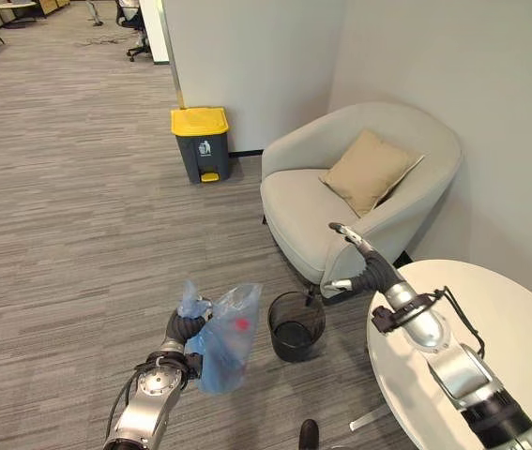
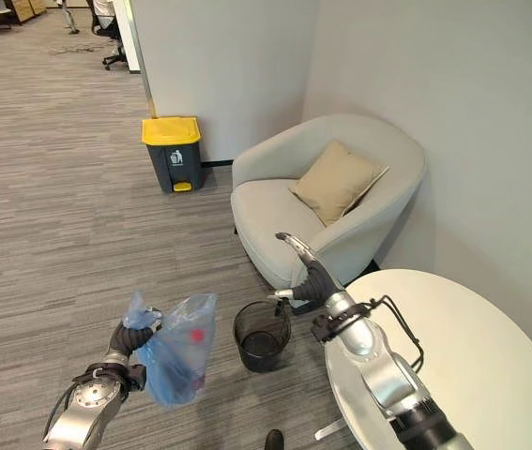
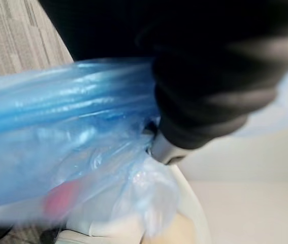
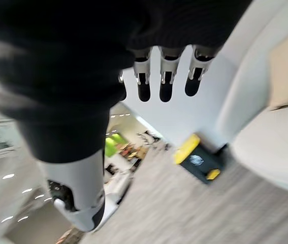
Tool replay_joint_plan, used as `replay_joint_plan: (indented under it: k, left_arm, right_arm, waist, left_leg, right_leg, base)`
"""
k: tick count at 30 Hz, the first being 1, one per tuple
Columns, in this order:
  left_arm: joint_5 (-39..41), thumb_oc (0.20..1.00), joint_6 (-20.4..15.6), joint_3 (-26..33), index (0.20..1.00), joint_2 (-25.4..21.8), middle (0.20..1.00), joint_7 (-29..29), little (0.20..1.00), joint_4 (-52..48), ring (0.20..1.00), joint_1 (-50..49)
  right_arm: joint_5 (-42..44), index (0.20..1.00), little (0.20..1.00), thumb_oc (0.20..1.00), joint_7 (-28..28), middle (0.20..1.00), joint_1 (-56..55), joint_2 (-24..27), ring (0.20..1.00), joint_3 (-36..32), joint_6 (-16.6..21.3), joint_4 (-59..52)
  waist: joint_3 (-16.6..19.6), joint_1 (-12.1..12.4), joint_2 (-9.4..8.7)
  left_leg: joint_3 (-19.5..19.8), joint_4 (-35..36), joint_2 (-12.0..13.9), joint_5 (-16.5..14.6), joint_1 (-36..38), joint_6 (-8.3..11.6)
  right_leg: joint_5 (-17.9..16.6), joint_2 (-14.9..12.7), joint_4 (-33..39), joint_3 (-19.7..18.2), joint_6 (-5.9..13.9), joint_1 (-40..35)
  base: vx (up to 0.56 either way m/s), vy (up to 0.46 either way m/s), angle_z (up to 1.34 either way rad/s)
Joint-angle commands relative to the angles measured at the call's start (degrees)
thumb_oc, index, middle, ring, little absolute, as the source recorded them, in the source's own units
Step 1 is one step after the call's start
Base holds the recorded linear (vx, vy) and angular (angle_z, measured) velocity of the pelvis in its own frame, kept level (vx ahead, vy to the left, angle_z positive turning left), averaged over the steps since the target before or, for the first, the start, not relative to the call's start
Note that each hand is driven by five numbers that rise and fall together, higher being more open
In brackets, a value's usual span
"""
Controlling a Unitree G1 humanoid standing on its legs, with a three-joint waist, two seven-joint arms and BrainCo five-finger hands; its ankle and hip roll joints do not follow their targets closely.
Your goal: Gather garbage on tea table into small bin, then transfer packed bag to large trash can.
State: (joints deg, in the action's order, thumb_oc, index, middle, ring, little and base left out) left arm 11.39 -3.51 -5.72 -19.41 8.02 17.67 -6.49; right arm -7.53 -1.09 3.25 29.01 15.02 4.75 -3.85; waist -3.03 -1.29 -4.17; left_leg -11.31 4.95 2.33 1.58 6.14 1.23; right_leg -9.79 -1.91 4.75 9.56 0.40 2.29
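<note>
Nearest, the left hand (image 1: 185, 327) is clamped on the gathered neck of one blue plastic bag (image 1: 224, 339), which hangs off the floor beside the arm; through its thin film a red item shows among pale, unclear contents, and the left wrist view shows the film bunched tight against the hand. To the robot's right, the curved edge of the round white tea table (image 1: 491, 319) lies under the right arm, and the right hand (image 1: 359, 267) is raised just past that edge with fingers straight and apart, holding nothing. Between the bag and the table, on the carpet, stands one small black bin (image 1: 296, 325), open-topped, unlined, with only its dark bottom visible inside. Just beyond it is one pale armchair (image 1: 314, 202) against the wall, with one tan cushion (image 1: 370, 170) leaning in its back corner. Farther along the wall stands one large grey trash can (image 1: 201, 143), its yellow lid closed. To the left, the grey carpet (image 1: 68, 206) lies wide and open toward that can.
</note>
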Motion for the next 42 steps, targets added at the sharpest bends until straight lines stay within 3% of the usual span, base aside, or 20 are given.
replay_joint_plan:
  k: [1, 8, 16, 20, 21, 22, 23, 25, 26, 30, 31, 34, 35, 36, 42]
  left_arm:
    - [1.87, 0.2, -3.4, 2.14, 0.2, -2.06, 0.2, -1.26, 0.2, 0.56, 0.2, 3.08]
    - [-0.1, 0.2, -2.53, 7.51, 0.2, -3.34, 0.2, -5.16, 0.2, 7.12, 0.2, -3.54]
    - [0.27, 0.2, -2.25, 11.87, 0.2, -2.04, 0.2, -6.5, 0.2, 6.84, 0.2, -9.82]
    - [1.8, 0.2, -3.0, 10.03, 0.2, -3.18, 0.2, -4.99, 0.2, 7.03, 0.2, -4.93]
    - [1.76, 0.2, -3.03, 9.25, 0.2, -3.52, 0.2, -5.08, 0.2, 7.03, 0.2, -3.6]
    - [1.76, 0.2, -3.03, 9.24, 0.2, -3.52, 0.2, -5.08, 0.2, 7.04, 0.2, -3.57]
    - [1.67, 0.2, -2.94, 8.34, 0.2, -3.83, 0.2, -5.35, 0.2, 6.99, 0.2, -2.78]
    - [1.27, 0.2, -2.88, 7.65, 0.2, -4.26, 0.2, -5.59, 0.2, 7.05, 0.2, -2.23]
    - [1.15, 0.2, -2.84, 7.37, 0.2, -4.23, 0.2, -5.71, 0.2, 7.44, 0.2, -2.04]
    - [0.53, 0.2, -2.82, 7.24, 0.2, -4.42, 0.2, -5.34, 0.2, 8.23, 0.2, -1.78]
    - [0.41, 0.2, -2.71, 7.29, 0.2, -4.7, 0.2, -5.28, 0.2, 7.77, 0.2, -1.83]
    - [-0.18, 0.2, -2.81, 7.4, 0.2, -6.1, 0.2, -4.72, 0.2, 7.69, 0.2, -0.75]
    - [-0.02, 0.2, -3.01, 6.91, 0.2, -6.76, 0.2, -4.71, 0.2, 7.05, 0.2, -0.25]
    - [0.02, 0.2, -2.92, 6.99, 0.2, -6.77, 0.2, -4.54, 0.2, 7.22, 0.2, -0.12]
    - [-0.5, 0.2, -2.54, 6.73, 0.2, -5.55, 0.2, -4.63, 0.2, 8.03, 0.2, -0.13]
  right_arm:
    - [3.46, 1.0, 1.0, 1.0, 0.46, 1.0, 1.18, -0.94, 1.0, -1.53, 1.55, 1.31]
    - [6.28, 1.0, 1.0, 1.0, 1.64, 1.0, -9.85, -3.68, 1.0, -8.87, -0.41, 16.5]
    - [5.67, 1.0, 1.0, 1.0, 2.49, 1.0, -14.1, -3.38, 1.0, -11.82, -1.27, 20.7]
    - [6.75, 1.0, 1.0, 1.0, 0.56, 1.0, -10.74, -3.14, 1.0, -10.55, -0.75, 23.41]
    - [6.57, 1.0, 1.0, 1.0, -0.26, 1.0, -10.45, -3.33, 1.0, -10.51, -0.73, 24.48]
    - [6.57, 1.0, 1.0, 1.0, -0.27, 1.0, -10.4, -3.34, 1.0, -10.51, -0.69, 24.55]
    - [6.33, 1.0, 1.0, 1.0, -0.68, 1.0, -10.2, -3.61, 1.0, -10.34, -0.9, 25.46]
    - [6.32, 1.0, 1.0, 1.0, -0.99, 1.0, -10.18, -4.06, 1.0, -10.11, -1.03, 26.33]
    - [6.12, 1.0, 1.0, 1.0, -1.21, 1.0, -10.04, -4.26, 1.0, -9.92, -1.09, 26.66]
    - [5.65, 1.0, 1.0, 1.0, -1.7, 1.0, -9.25, -5.1, 1.0, -9.35, -1.26, 27.16]
    - [5.64, 1.0, 1.0, 1.0, -1.66, 1.0, -8.41, -5.87, 1.0, -8.81, -1.41, 27.35]
    - [6.46, 1.0, 1.0, 1.0, -1.97, 1.0, -7.2, -7.01, 1.0, -8.43, -1.19, 27.41]
    - [6.98, 1.0, 1.0, 1.0, -2.11, 1.0, -7.06, -7.45, 1.0, -8.2, -1.16, 27.2]
    - [7.53, 1.0, 1.0, 1.0, -2.35, 1.0, -6.56, -7.28, 1.0, -7.91, -0.98, 27.15]
    - [7.32, 1.0, 1.0, 1.0, -2.2, 1.0, -6.59, -6.56, 1.0, -7.6, -1.23, 26.66]
  waist:
    - [1.56, -0.54, -0.58]
    - [0.65, -1.08, -0.19]
    - [-0.79, -0.11, -0.13]
    - [-6.0, 1.57, -0.95]
    - [-6.05, 1.36, -0.76]
    - [-5.95, 1.27, -0.73]
    - [-6.06, 0.59, -0.63]
    - [-6.19, 0.01, -0.67]
    - [-5.9, -0.06, -0.5]
    - [-6.02, -0.1, -0.91]
    - [-6.3, 0.4, -1.18]
    - [-7.08, 0.72, -1.66]
    - [-7.92, -0.36, -1.57]
    - [-8.45, -0.58, -1.21]
    - [-9.92, -1.69, -0.43]
  left_leg:
    - [3.02, 0.05, -1.2, -3.9, -1.85, -0.08]
    - [3.31, 0.05, -1.35, -3.73, -2.14, 0.02]
    - [4.42, -0.73, -1.28, -3.94, -2.27, 0.25]
    - [5.33, -11.5, -1.22, -4.41, -12.77, 1.82]
    - [1.66, -12.27, -0.14, -4.74, -13.72, 1.69]
    - [1.76, -12.48, -0.11, -4.83, -13.98, 1.69]
    - [-2.37, -13.82, 1.4, -5.79, -14.1, 1.07]
    - [-4.18, -15.32, 2.05, -6.34, -14.82, 0.44]
    - [-3.71, -15.25, 2.23, -7.96, -14.28, 0.74]
    - [-3.64, -15.43, 1.67, -9.24, -13.9, -0.26]
    - [-3.4, -15.39, 1.04, -10.01, -13.65, -1.35]
    - [-3.3, -14.25, -0.07, -10.47, -12.51, -2.23]
    - [-2.06, -12.13, -1.23, -9.21, -11.2, -3.02]
    - [-1.64, -11.16, -1.73, -9.76, -9.85, -3.34]
    - [2.49, -9.93, -4.39, -13.76, -4.12, -4.0]
  right_leg:
    - [11.76, -2.87, -3.49, -1.66, 6.53, -4.63]
    - [12.1, -2.93, -3.96, -1.27, 6.41, -4.31]
    - [13.11, -2.79, -4.38, -0.69, 5.93, -4.63]
    - [13.1, -4.33, -5.66, 2.84, 5.1, -1.52]
    - [13.2, -5.29, -6.03, 5.75, 5.16, -0.73]
    - [13.24, -5.28, -6.09, 5.84, 5.15, -0.59]
    - [13.57, -5.96, -6.53, 8.29, 5.17, -0.6]
    - [13.73, -6.6, -7.25, 9.71, 5.22, -0.64]
    - [14.83, -6.65, -7.45, 9.62, 5.71, -1.42]
    - [15.32, -7.83, -9.45, 9.7, 6.5, -1.59]
    - [15.56, -9.11, -13.58, 8.96, 6.81, -0.37]
    - [14.65, -10.38, -20.16, 7.18, 8.2, 2.89]
    - [13.47, -7.16, -21.78, 2.46, 7.43, 7.2]
    - [12.41, -6.4, -21.08, 1.68, 7.04, 9.36]
    - [8.06, -5.25, -16.22, 2.14, 7.73, 16.67]
  base:
    - [0.0, 0.0, 0.0]
    - [0.0, 0.0, 0.0]
    - [-0.01, -0.031, 0.08]
    - [-0.27, -0.063, 0.63]
    - [-0.12, 0.014, 1.15]
    - [-0.06, 0.052, 1.14]
    - [0.01, 0.052, 1.0]
    - [0.09, 0.091, 0.78]
    - [0.16, 0.109, 0.63]
    - [0.12, 0.162, 0.27]
    - [0.1, 0.192, 0.28]
    - [0.12, 0.184, -0.09]
    - [0.21, 0.161, 0.03]
    - [0.18, 0.121, 0.42]
    - [0.33, 0.019, 0.23]
